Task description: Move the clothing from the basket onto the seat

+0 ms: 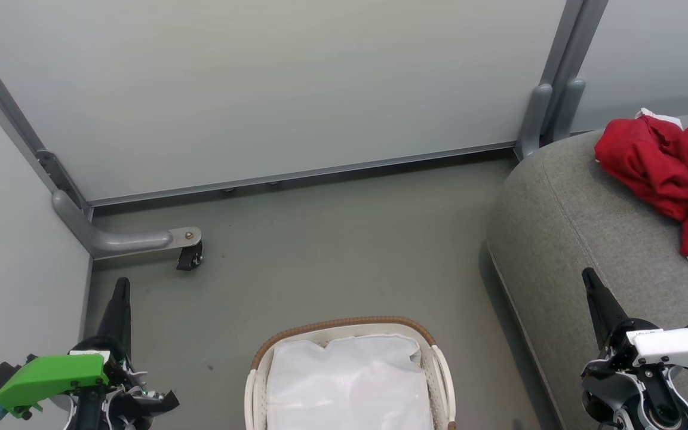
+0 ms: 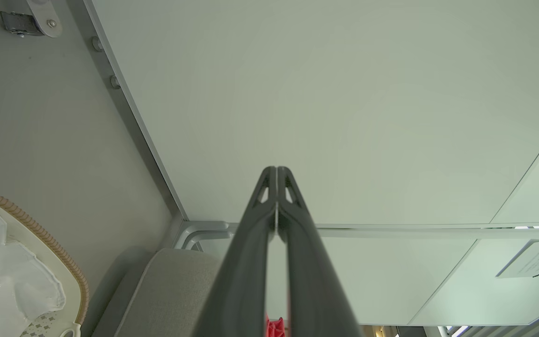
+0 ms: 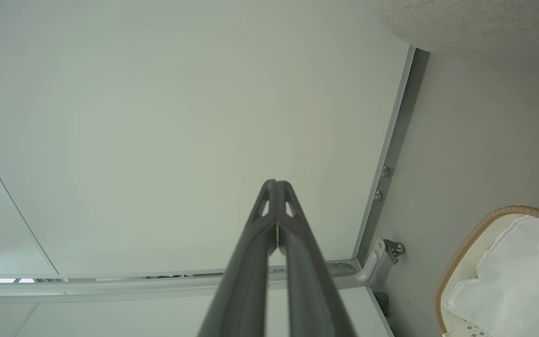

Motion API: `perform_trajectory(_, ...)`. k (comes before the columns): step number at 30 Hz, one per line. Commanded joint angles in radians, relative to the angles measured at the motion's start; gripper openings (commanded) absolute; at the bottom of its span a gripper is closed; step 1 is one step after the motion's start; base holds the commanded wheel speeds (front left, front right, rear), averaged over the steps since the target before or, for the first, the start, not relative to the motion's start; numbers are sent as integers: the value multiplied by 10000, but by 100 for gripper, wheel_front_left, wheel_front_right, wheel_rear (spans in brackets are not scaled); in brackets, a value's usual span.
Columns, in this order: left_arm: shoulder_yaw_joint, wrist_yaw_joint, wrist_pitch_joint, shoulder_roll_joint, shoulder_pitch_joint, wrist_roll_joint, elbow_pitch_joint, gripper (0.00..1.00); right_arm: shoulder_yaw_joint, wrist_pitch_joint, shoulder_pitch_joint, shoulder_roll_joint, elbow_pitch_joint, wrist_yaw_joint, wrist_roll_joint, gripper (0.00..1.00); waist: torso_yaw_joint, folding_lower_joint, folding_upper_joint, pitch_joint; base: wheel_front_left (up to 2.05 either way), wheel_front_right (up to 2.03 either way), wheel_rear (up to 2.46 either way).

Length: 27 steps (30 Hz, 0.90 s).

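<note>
- Red clothing (image 1: 672,167) lies heaped on the grey seat (image 1: 559,239) at the right;
- the basket (image 1: 344,324) stands on the floor (image 1: 332,239) at bottom centre, a white liner (image 1: 350,376) inside;
- left tool (image 1: 120,295) lower left, right tool (image 1: 592,289) lower right; each has its fingers pressed together

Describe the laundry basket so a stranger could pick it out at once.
Find the large rounded grey fabric seat on the right, heaped with red clothing. On the floor to its left stands a small oval white perforated plastic basket; only it has a brown woven-look rim and a white liner.
</note>
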Motion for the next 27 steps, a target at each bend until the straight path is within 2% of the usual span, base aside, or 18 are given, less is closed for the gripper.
perform_trajectory(1, 22, -50, 29, 33, -102, -31, -18, 0, -21, 30, -87, -60, -38, -3, 35, 0, 0, 0, 0, 0, 0, 0, 0)
perform_trajectory(27, 21, -48, 29, 33, -102, -32, -19, 0, -20, 29, -87, -60, -38, -3, 35, 0, 0, 0, 0, 0, 0, 0, 0)
